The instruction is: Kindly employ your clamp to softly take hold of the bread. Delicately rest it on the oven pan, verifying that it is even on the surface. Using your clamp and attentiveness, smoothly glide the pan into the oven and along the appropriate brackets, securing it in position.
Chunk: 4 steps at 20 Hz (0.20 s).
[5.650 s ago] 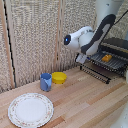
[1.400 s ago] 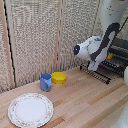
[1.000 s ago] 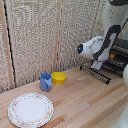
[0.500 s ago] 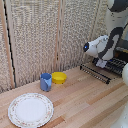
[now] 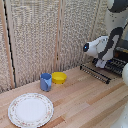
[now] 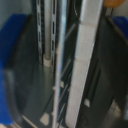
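My clamp (image 5: 103, 62) hangs over the oven pan (image 5: 96, 73), a dark wire grid sticking out of the oven (image 5: 123, 54) at the exterior view's right edge. In the blurred wrist view the pan's pale rim (image 6: 85, 60) and wires run between my blue fingertips (image 6: 12, 60), which stand a little apart on either side of it. The jaws look open around the rim. An orange sliver at that picture's edge looks like the bread (image 6: 114, 2). In the exterior view the bread is hidden behind the arm.
A blue cup (image 5: 45, 81) and a yellow bowl (image 5: 59, 77) stand near the woven screen (image 5: 40, 35). A patterned white plate (image 5: 30, 109) lies on the wooden table (image 5: 85, 102) at the exterior view's left.
My clamp has moved steadily toward the exterior view's right, closer to the oven, sinking low over the pan. Cup, bowl and plate have not moved.
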Available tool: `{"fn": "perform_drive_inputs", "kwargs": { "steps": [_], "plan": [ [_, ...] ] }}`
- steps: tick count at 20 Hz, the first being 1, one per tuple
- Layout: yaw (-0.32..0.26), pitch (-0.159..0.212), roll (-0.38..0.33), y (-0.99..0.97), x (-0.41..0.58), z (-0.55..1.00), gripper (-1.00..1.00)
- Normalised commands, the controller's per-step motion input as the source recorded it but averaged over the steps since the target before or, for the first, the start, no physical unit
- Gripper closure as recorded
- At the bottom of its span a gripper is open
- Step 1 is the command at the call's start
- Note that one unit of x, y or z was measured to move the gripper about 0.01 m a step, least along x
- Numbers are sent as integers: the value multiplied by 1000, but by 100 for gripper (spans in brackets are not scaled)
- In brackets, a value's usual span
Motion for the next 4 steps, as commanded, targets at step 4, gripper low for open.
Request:
{"fn": "perform_drive_inputs", "kwargs": {
  "steps": [4],
  "plan": [
    [-70, 65, -55, 577, 401, 134, -100]
  ]
}}
